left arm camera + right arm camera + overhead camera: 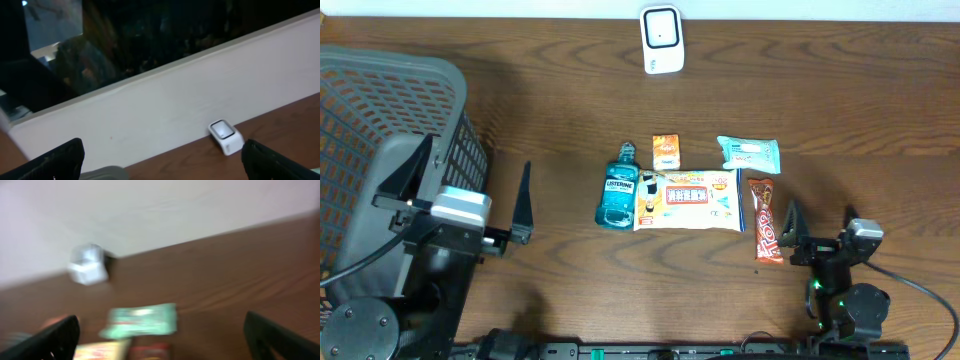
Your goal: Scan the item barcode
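A white barcode scanner (661, 40) stands at the table's far edge, also in the left wrist view (226, 136) and blurred in the right wrist view (88, 265). Mid-table lie a blue mouthwash bottle (618, 190), a small orange box (666, 150), a green wipes pack (749, 153), a flat white-and-yellow packet (690, 198) and a red snack bar (766, 218). My right gripper (820, 218) is open just right of the snack bar, holding nothing (162, 340). My left gripper (475, 165) is open by the basket, nothing between its fingers (162, 160).
A large grey mesh basket (380, 120) fills the left side of the table; its rim (107, 173) shows low in the left wrist view. A pale wall runs behind the table's far edge. Bare wood separates the basket from the items.
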`<act>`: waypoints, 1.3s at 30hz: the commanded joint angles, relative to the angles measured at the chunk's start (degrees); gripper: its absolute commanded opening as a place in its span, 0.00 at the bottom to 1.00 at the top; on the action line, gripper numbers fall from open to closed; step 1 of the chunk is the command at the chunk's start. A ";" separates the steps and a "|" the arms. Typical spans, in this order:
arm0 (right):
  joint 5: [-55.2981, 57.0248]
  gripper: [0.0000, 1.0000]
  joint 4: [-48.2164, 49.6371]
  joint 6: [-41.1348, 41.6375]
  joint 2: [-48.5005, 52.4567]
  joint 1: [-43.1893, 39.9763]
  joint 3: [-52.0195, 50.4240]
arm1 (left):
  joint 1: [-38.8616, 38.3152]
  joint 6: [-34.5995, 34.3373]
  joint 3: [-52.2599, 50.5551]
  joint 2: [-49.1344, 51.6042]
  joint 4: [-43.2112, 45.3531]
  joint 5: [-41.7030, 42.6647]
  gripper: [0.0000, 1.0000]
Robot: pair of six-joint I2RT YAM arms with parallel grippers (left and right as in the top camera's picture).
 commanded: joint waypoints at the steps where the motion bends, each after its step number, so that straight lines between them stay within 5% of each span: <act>1: -16.63 0.99 0.74 31.21 -0.24 0.39 -0.04 | 0.31 -1.99 -0.22 -0.63 0.09 2.73 1.00; 5: -31.67 0.99 0.92 45.03 -0.24 0.39 -0.04 | 0.31 -2.03 -0.22 -0.66 0.59 3.28 1.00; 12: -43.91 0.99 0.61 48.39 -0.24 0.39 -0.04 | 0.31 -2.05 -0.22 -0.70 1.57 4.48 1.00; 27: -50.90 0.99 0.74 48.94 -0.24 0.39 -0.04 | 2.71 -9.55 -0.22 -8.61 1.62 7.26 1.00; 39: -51.76 0.99 -1.97 38.32 2.64 0.39 -0.04 | 2.71 -9.99 3.61 -11.65 7.58 7.13 1.00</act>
